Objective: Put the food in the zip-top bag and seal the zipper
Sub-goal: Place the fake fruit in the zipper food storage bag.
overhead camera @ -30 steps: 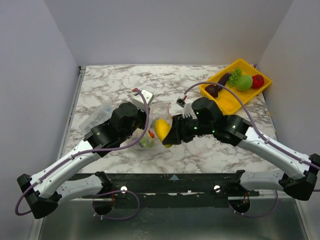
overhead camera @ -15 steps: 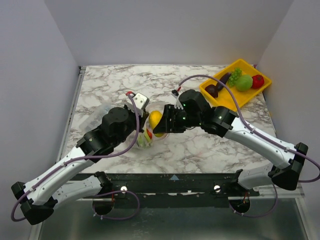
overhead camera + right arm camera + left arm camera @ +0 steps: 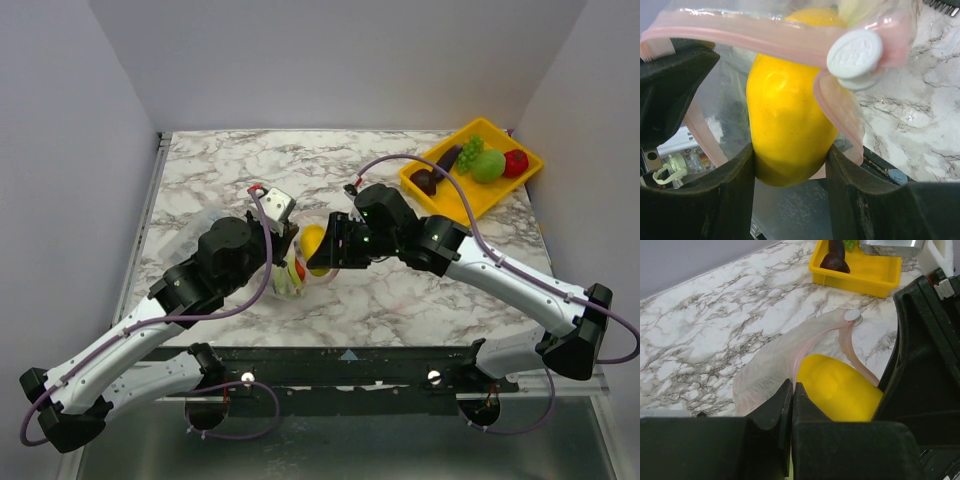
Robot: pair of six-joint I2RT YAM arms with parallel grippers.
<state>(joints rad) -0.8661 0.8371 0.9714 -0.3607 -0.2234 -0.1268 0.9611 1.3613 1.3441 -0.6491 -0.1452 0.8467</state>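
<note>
Clamping lemon [image 3: 790, 115] in right tool [image 3: 790, 172], closed on both sides of it, centre of right wrist view. Pinching bag [image 3: 772, 362] rim w/ left tool [image 3: 791, 390], shut tight on the plastic, lower centre of left wrist view. Seen from top: meeting just left of frame centre, above tabletop [image 3: 220, 170]. Lemon right at bag mouth, partly behind pink zipper [image 3: 740, 31]; can't tell how far in. Red-and-green bits [image 3: 293, 272] low in bag, prob. food, too small to name. Rest of food in yellow tray [image 3: 478, 127], upper right: eggplant [image 3: 430, 178], green piece [image 3: 487, 165], red piece [image 3: 515, 162].

Risks, by judgement:
Could catch lemon on zipper lip or white slider [image 3: 855, 52], w/ mouth barely wider than lemon; would fold rim inward & block entry.
Could yank bag out of left pinch if pushed hard, w/ only one thin edge held.
If let go too early, prob. rolls off outside mouth onto tabletop.
May drag bag along when pulling wide right tool back out.
</note>
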